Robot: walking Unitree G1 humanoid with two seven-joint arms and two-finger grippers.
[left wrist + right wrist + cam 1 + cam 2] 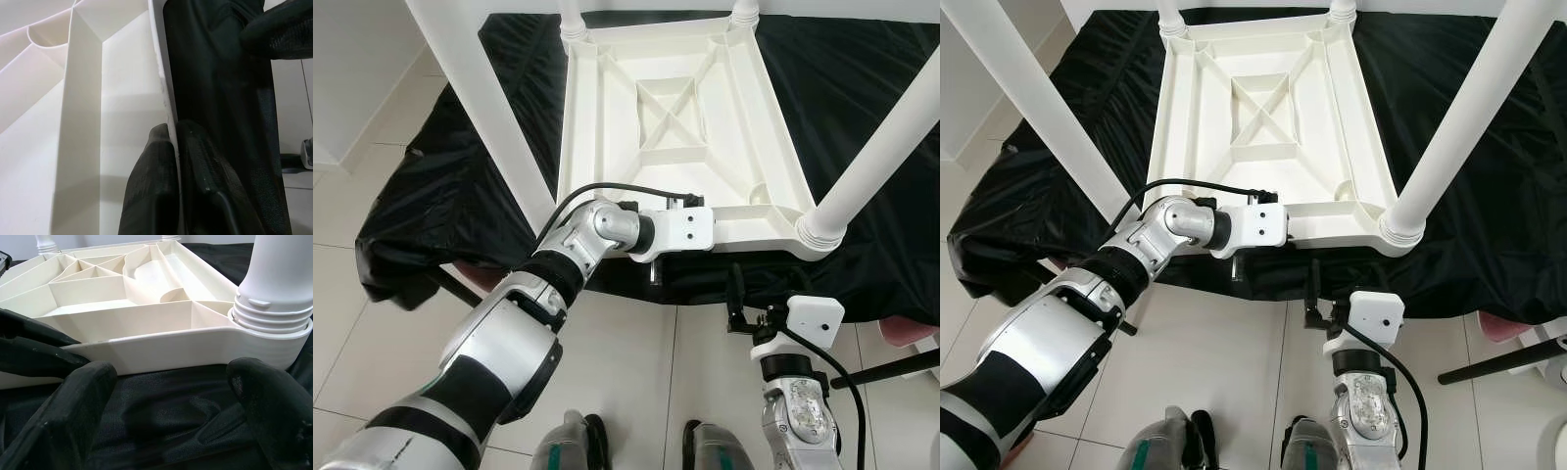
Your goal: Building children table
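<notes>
Left leg [480,93]: we see a white leg that rises from the tabletop's near left corner, up toward the camera.
Left gripper [172,147]: we see it at the near rim of the tabletop; its two black fingers [151,186] are pressed on the thin white rim, one on each side.
Tabletop [675,127]: we see the white table lying upside down on the cloth, its ribbed underside up, with a cross of ribs in the middle.
Cloth [460,186]: we see a black sheet spread under the tabletop, hanging down at the near edge.
Right gripper [171,396]: we see it just before the near rim, close to the right corner; its fingers are spread and hold nothing.
Right leg [871,166]: we see it standing in the near right corner socket.
Floor [372,323]: we see pale tiles.
</notes>
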